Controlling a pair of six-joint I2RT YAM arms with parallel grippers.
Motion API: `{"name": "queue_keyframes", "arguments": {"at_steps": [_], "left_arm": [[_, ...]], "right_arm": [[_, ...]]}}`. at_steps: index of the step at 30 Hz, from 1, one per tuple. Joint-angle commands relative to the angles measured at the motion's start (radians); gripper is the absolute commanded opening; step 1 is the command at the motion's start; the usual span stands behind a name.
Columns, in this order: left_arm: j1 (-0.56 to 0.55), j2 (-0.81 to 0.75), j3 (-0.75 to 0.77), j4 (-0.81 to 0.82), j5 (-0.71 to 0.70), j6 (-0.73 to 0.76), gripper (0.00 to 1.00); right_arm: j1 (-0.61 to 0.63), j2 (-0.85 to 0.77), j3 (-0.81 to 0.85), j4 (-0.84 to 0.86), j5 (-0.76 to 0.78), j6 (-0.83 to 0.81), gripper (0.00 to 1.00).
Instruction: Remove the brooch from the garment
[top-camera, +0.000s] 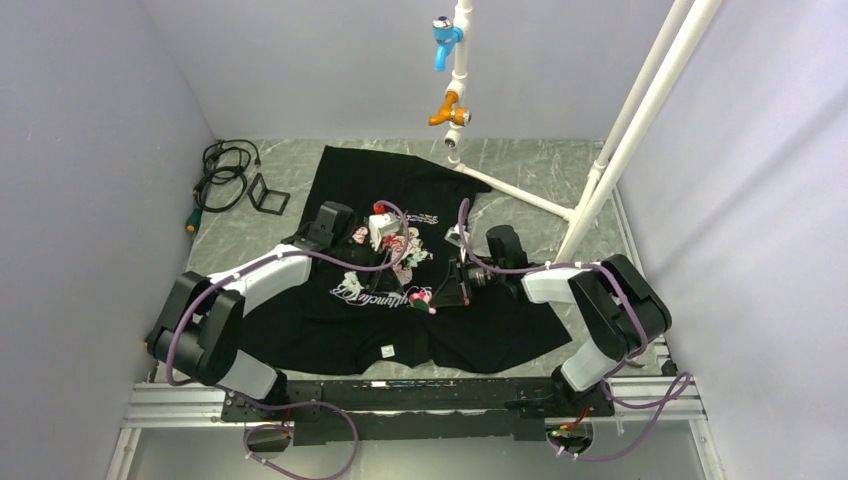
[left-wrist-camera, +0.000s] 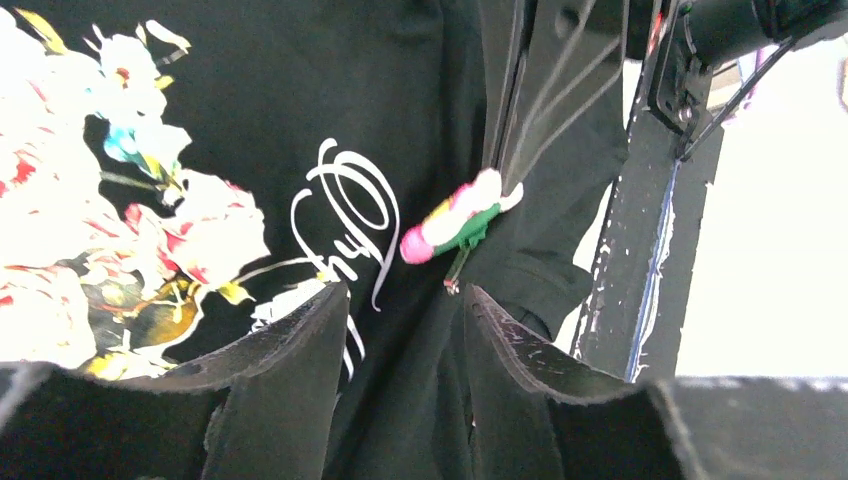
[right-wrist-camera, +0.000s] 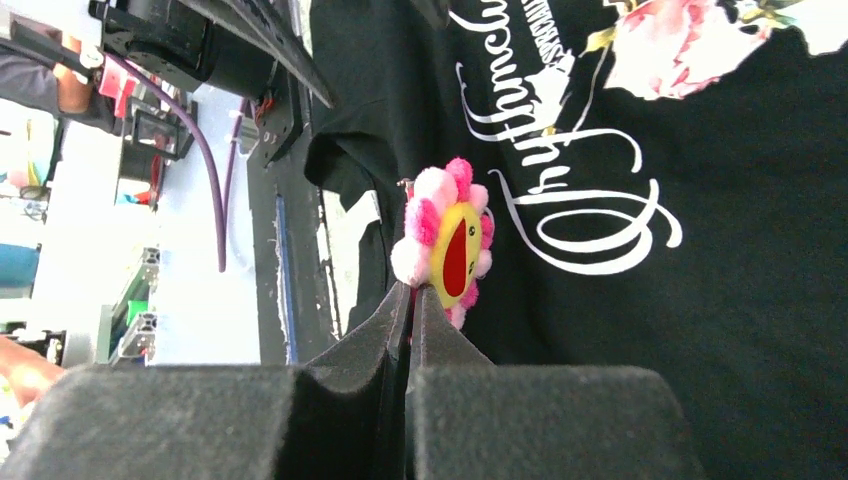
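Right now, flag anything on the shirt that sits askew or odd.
The brooch stands on edge instead of lying flat on the garment, its rim pinched in the shut right gripper, with the cloth beside it rucked into a fold.

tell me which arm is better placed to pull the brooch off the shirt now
Right: the right end effector is shut on the brooch; the left end effector stands open, short of it.

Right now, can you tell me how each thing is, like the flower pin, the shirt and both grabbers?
brooch: pinched at its edge, tilted up from the cloth.
garment: spread out, print facing up, bunched near the brooch.
left gripper: open, over the garment, holding nothing.
right gripper: shut on the brooch.
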Motion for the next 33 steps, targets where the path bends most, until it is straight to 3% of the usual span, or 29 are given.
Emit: {"name": "queue_keyframes", "arguments": {"at_steps": [1,7,14,22,25,31,33], "left_arm": [[0.0,-0.02,-0.058,0.079,0.009,-0.094,0.49],[0.003,0.031,-0.079,0.193,0.071,-0.216,0.47],[-0.011,0.13,-0.057,0.228,0.143,-0.255,0.49],[-0.041,0.19,-0.053,0.247,0.123,-0.304,0.51],[-0.052,0.215,-0.037,0.257,0.134,-0.339,0.46],[-0.059,0.259,0.004,0.247,0.148,-0.402,0.23],[-0.06,0.268,0.013,0.243,0.15,-0.422,0.17]], "right_arm": [[-0.038,-0.014,0.021,-0.007,-0.06,0.014,0.0],[-0.055,0.027,0.022,-0.006,-0.076,0.049,0.0],[-0.056,0.083,0.054,-0.043,-0.069,0.035,0.0],[-0.056,0.107,0.052,0.006,-0.081,0.052,0.0],[-0.056,0.103,0.05,0.004,-0.08,0.037,0.0],[-0.054,0.084,0.038,0.027,-0.099,0.022,0.01],[-0.053,0.081,0.036,0.034,-0.111,0.016,0.09]]}}
